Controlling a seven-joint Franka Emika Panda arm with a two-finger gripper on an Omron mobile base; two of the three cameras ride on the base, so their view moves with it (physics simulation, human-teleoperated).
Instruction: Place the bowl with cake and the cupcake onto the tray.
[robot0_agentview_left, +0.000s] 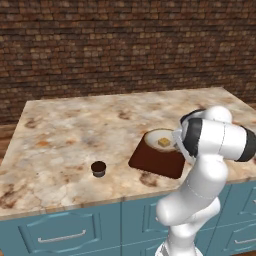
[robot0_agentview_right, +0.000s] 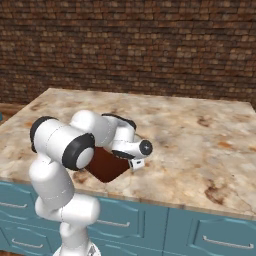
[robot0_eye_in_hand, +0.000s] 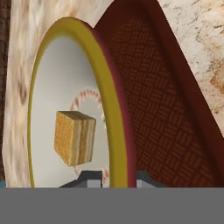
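At lower centre of the hand view, gripper grasps the bowl with cake by its rim, over the tray; cupcake sits on bench, left.

Bowl (cake inside) on tray; cupcake left, apart.

counter: you've got a beige marbled stone top with rusty brown blotches
cabinets: teal drawer fronts under the counter, pale bar handles on them
wall: dark brick all across the back, behind the counter
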